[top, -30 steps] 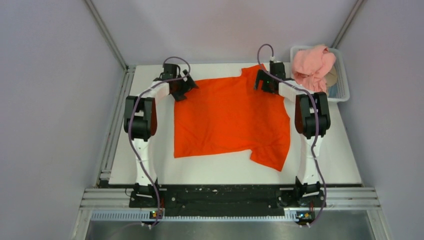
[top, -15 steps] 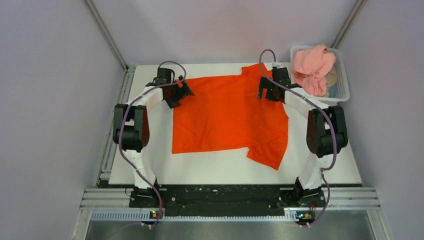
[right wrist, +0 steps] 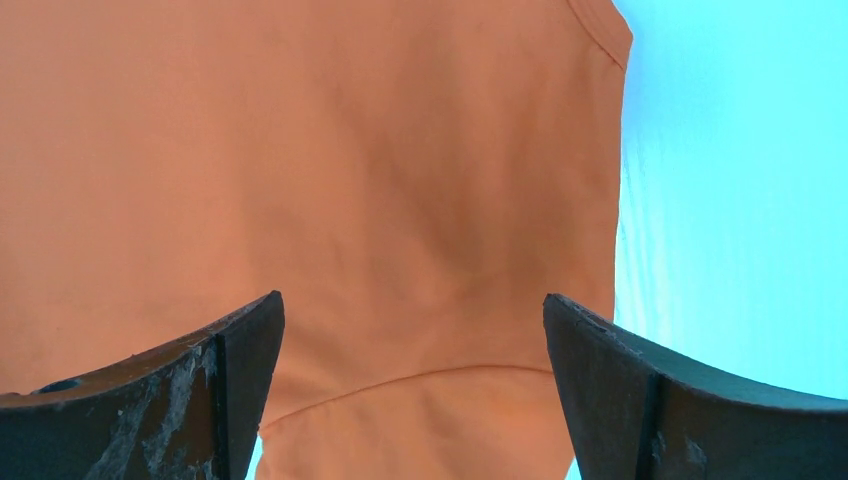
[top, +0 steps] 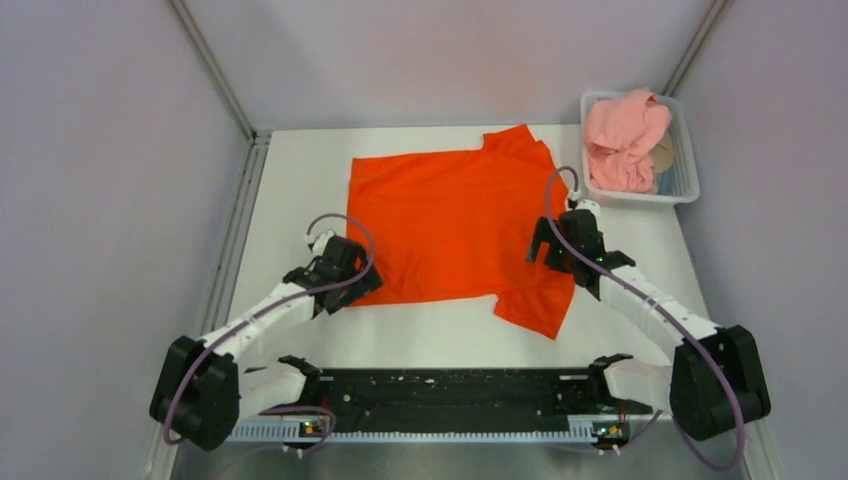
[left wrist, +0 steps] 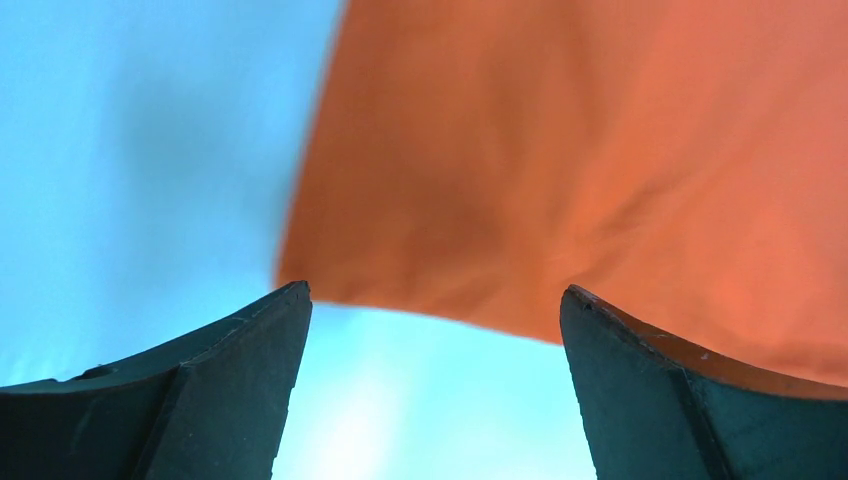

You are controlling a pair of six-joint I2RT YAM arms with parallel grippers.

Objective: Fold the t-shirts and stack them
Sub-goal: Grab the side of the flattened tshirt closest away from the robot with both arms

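Observation:
The orange-red t-shirt (top: 455,225) lies spread flat on the white table, one sleeve at the back right, another at the front right. My left gripper (top: 350,285) is open and empty at the shirt's near left corner; in the left wrist view the shirt's corner (left wrist: 560,180) lies just ahead of the open fingertips (left wrist: 435,300). My right gripper (top: 560,250) is open and empty over the shirt's right edge near the front sleeve; the right wrist view shows the cloth and a seam (right wrist: 420,250) between its fingers. The salmon pink t-shirt (top: 625,135) is bunched in the basket.
The white mesh basket (top: 685,185) stands at the back right corner of the table. Bare white table (top: 300,190) shows left of the shirt and along the near edge. Grey walls enclose the table on three sides.
Both arms have drawn back from the shirt's far edge toward the near edge. Both grippers have let go of the far corners, and the shirt now lies flat.

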